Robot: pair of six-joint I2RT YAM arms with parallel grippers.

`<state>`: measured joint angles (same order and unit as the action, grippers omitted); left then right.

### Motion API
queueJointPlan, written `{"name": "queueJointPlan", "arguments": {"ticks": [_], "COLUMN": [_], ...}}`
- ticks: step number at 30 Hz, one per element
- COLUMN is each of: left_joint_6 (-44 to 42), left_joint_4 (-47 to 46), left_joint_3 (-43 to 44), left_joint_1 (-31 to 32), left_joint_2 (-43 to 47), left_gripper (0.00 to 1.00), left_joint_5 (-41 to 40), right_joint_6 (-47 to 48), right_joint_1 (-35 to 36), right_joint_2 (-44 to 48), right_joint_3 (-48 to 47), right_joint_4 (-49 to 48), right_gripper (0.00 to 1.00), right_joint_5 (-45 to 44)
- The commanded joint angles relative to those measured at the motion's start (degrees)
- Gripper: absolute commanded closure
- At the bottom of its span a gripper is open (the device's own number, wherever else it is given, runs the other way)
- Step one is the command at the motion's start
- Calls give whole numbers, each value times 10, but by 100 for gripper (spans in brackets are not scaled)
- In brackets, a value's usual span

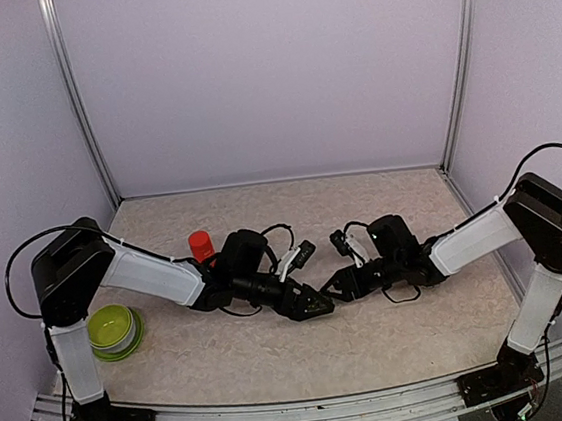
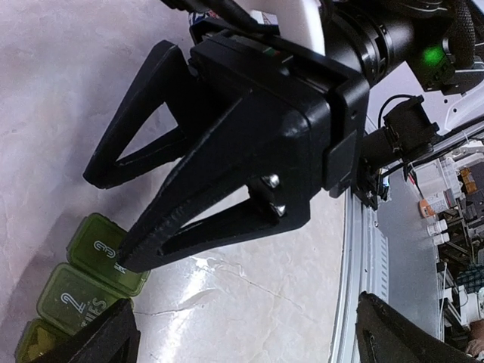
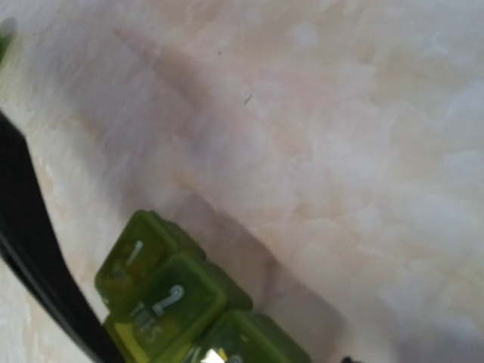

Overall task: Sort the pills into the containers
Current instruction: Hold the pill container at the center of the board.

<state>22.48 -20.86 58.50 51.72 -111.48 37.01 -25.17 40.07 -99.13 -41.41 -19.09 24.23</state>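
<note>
- The dark green plastic strip of three joined square lidded containers (image 2: 76, 296) sat about mid-surface, a little toward the near edge of the pale marbled surface (image 1: 382, 210). It was under the two tools, so the top view did not show it.
- Lids marked 1, 2 and 3 all looked flat down. No compartment was open, and nothing inside could be read through the lids.
- No pills were seen loose on the surface or in either tool. One white speck on the strip, at the bottom edge of the right wrist view, could have been a pill or lid print; couldn't tell.
- Left tool (image 1: 314, 303): jaws spread wide and empty, with the strip just beside one finger.
- Right tool (image 2: 104, 219): jaws partway apart, one fingertip at the edge of lid 3 and the other off the strip. Its own view showed bare surface between finger and strip, so nothing read as clamped.
- The lime-green plastic bowl (image 1: 113, 331) sat by the left edge, toward the near-left corner; contents not readable.
- The red cylindrical bottle (image 1: 201, 244) stood upright left of centre, behind the left arm.
- Judgement: sorting had not visibly begun. Left to do: open the lids, fetch pills, drop them per compartment, close up.
</note>
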Motion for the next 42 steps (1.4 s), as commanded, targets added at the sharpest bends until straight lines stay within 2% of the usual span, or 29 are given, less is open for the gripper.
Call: {"name": "queueJointPlan", "arguments": {"ticks": [1,14,22,26,33,42], "left_joint_6": [4,11,10,8,5,5], "left_joint_4": [-3,-8,-22,-14,40,46], "left_joint_3": [-14,-23,-15,-6,24,14], "left_joint_1": [13,16,15,10,0,11], "left_joint_2": [11,9,69,88,48,20], "left_gripper": [3,3,3,2,2,3], "left_joint_5": [-6,-12,8,-7,-45,-47], "right_joint_6": [-2,2,4,6,7,9], "right_joint_1": [10,15,15,17,20,21], "right_joint_2": [-8,-32,-27,-26,-31,-31], "right_joint_3": [2,-4,-9,-13,-17,-17], "right_joint_4": [3,20,26,30,33,36], "right_gripper": [45,51,52,52,52,52], "right_joint_5": [-22,-45,-48,-49,-50,-53]}}
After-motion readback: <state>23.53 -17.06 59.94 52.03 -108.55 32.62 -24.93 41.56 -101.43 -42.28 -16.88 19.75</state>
